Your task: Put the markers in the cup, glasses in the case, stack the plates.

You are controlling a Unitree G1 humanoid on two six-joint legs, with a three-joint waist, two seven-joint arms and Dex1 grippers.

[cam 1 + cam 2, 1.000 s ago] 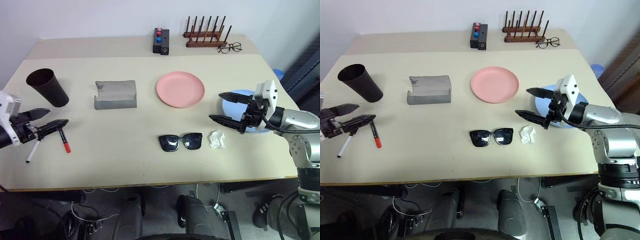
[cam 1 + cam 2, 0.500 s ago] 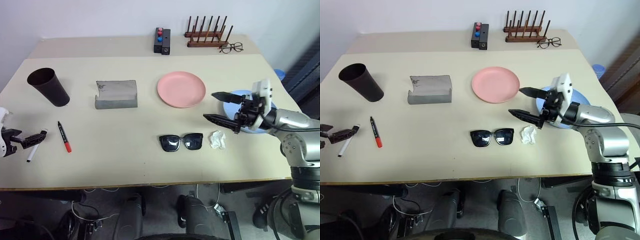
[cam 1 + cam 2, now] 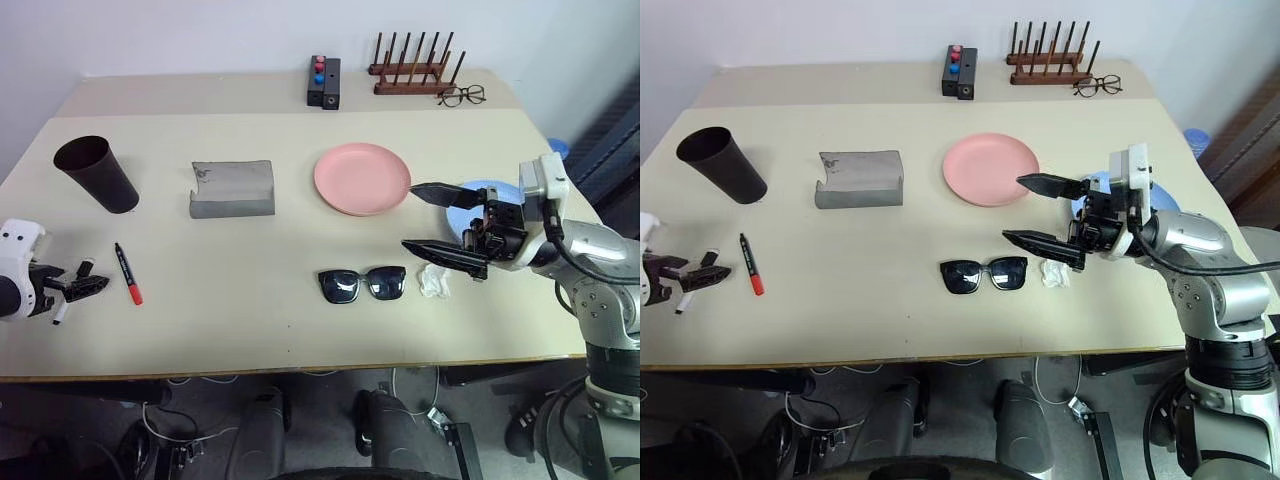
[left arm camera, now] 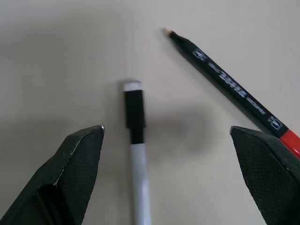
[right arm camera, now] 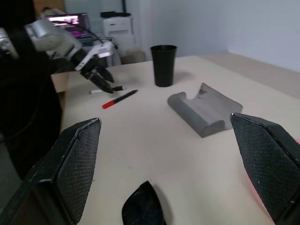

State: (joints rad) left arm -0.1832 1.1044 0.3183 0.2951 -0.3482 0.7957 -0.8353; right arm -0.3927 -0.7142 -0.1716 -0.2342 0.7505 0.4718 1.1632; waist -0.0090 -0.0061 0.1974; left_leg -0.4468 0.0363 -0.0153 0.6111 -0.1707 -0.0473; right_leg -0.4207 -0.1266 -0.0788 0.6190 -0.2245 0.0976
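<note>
Blue plate (image 3: 470, 200) mostly hidden behind right tool (image 3: 432, 218); white marker (image 4: 139, 178) partly hidden behind left tool.

The beige bench (image 3: 250, 320) carries a dark cup (image 3: 95, 174), grey case (image 3: 232, 189), pink plate (image 3: 362, 178), blue plate (image 3: 470, 195), sunglasses (image 3: 362, 284), crumpled tissue (image 3: 434, 280), red-ended marker (image 3: 127, 273), white marker (image 3: 70, 295), button box (image 3: 322, 82), wooden rack (image 3: 412, 68) and spectacles (image 3: 460, 95).

A beige table (image 3: 250, 320) stands against a plain white wall (image 3: 200, 35); cables (image 3: 190, 450) lie on the floor beneath.
</note>
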